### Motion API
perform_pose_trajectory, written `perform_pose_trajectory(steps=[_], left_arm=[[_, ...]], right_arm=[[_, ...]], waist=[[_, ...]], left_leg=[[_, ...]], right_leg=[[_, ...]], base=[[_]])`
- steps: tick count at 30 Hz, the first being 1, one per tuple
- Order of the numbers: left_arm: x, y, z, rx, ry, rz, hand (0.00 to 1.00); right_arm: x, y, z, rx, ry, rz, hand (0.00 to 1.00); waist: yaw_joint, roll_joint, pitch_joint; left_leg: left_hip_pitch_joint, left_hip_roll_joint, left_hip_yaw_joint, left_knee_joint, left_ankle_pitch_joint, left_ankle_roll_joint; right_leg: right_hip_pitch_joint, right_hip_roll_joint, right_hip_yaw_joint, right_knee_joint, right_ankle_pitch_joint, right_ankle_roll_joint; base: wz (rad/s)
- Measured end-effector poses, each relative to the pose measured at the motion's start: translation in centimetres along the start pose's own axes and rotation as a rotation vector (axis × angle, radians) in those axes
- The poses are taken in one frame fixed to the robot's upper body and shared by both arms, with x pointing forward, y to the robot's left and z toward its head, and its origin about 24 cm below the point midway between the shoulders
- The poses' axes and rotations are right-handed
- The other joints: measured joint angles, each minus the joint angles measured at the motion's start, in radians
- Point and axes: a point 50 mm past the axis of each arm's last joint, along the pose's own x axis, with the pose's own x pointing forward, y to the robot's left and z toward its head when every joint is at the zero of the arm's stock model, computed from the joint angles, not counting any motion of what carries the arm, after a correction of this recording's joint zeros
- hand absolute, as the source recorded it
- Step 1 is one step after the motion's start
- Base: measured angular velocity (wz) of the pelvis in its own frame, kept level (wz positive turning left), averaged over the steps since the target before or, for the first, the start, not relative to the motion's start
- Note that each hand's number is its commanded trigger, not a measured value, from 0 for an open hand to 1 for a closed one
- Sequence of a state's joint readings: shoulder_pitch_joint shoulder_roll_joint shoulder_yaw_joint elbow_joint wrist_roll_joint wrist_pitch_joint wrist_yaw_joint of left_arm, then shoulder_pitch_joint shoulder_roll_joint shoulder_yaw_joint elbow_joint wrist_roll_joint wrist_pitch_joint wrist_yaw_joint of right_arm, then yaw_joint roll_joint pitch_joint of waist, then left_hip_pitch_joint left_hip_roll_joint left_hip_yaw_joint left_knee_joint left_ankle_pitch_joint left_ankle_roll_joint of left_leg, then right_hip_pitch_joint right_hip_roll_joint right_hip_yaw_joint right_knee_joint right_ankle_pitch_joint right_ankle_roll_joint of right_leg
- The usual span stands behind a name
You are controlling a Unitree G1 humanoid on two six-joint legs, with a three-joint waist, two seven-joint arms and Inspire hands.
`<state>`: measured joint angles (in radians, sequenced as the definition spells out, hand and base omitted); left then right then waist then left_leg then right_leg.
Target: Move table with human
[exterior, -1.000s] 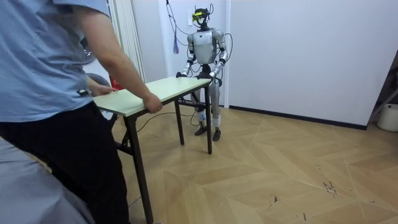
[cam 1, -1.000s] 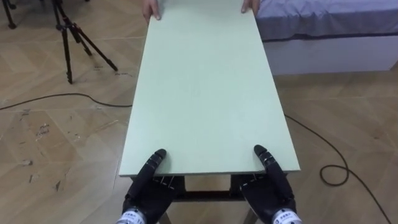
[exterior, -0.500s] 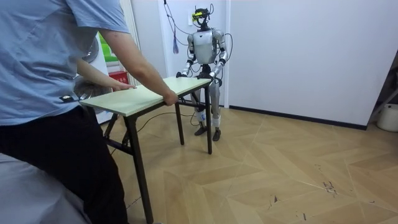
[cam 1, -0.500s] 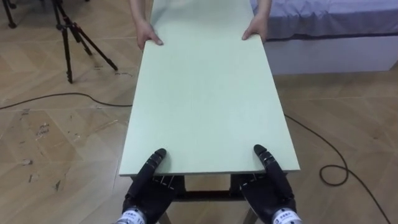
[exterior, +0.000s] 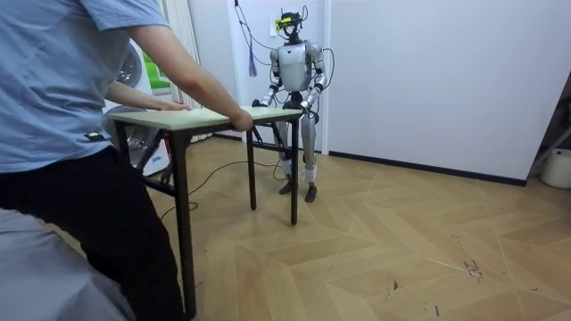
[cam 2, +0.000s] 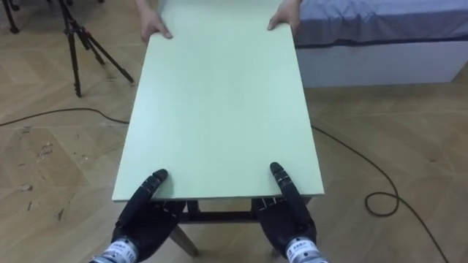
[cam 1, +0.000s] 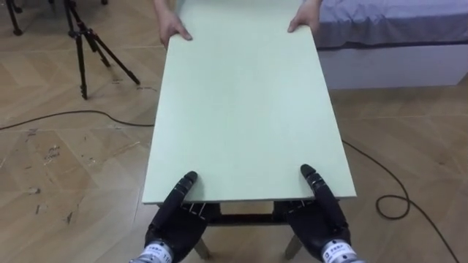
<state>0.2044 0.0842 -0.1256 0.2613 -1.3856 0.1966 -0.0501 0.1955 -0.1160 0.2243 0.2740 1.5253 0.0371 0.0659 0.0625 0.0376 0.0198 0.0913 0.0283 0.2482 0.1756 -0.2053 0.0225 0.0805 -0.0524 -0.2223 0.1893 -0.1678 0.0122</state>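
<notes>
A long table with a pale green top and black legs stretches away from me. My left hand and right hand grip its near edge, thumbs on top and fingers curled beneath. Toward the far end a person's two hands hold the long side edges. In the room view I stand by the white wall at one end of the table. The person, in a blue shirt, stands at the other end and holds it roughly level. My hands in the right eye view: left hand, right hand.
A black tripod stands on the wooden floor to the far left. A bed with a grey-purple cover lies at the far right. Black cables run over the floor on both sides of the table.
The person has lifted the far end, so the top went from sloping to about level in the room view. The table has shifted slightly toward the person. My hands keep their grip.
</notes>
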Motion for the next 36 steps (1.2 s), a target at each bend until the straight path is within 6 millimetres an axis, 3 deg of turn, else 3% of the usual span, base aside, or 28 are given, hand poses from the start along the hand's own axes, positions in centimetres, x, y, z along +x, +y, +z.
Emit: perform_pose_trajectory(steps=[8, 17, 22, 32, 36], left_arm=[[-0.6, -2.1, 0.4, 0.056, -0.039, -0.090, 1.00], [-1.7, -2.3, -0.1, 0.057, -0.070, -0.108, 1.00], [-2.0, -2.0, -0.7, 0.047, -0.059, -0.101, 1.00], [-3.1, -1.4, -1.0, 0.022, -0.086, -0.090, 1.00], [-3.2, -1.5, -1.2, 0.024, -0.113, -0.094, 1.00]], right_arm=[[-0.8, 1.3, -0.4, 0.051, -0.022, 0.069, 1.00], [-1.7, 1.7, -0.6, 0.061, -0.037, 0.095, 1.00], [-1.9, 1.6, -0.4, 0.044, -0.047, 0.095, 1.00], [-2.3, 1.3, -1.5, 0.036, -0.054, 0.108, 1.00], [-2.4, 1.3, -1.7, 0.035, -0.059, 0.123, 1.00]], waist=[[-0.003, 0.004, -0.0062], [-0.003, -0.007, -0.0120], [-0.002, -0.021, -0.0117], [0.013, -0.030, -0.0105], [0.016, -0.037, -0.0096]], left_leg=[[-0.032, 0.003, 0.004, 0.012, 0.000, 0.000], [-0.045, 0.004, 0.012, 0.011, 0.000, 0.000], [-0.052, 0.005, 0.013, 0.011, 0.000, 0.000], [-0.076, 0.014, 0.018, 0.014, 0.001, -0.003], [-0.117, 0.023, 0.016, 0.056, -0.001, -0.006]], right_leg=[[-0.030, 0.001, 0.002, 0.000, 0.003, -0.003], [-0.048, 0.002, 0.003, 0.000, 0.003, -0.003], [-0.055, 0.002, 0.003, 0.000, 0.003, -0.003], [-0.076, 0.010, 0.009, 0.001, 0.008, -0.011], [-0.103, 0.010, 0.004, 0.017, 0.009, -0.013]], base=[[-0.02], [-0.02], [0.00], [-0.01], [0.02]])
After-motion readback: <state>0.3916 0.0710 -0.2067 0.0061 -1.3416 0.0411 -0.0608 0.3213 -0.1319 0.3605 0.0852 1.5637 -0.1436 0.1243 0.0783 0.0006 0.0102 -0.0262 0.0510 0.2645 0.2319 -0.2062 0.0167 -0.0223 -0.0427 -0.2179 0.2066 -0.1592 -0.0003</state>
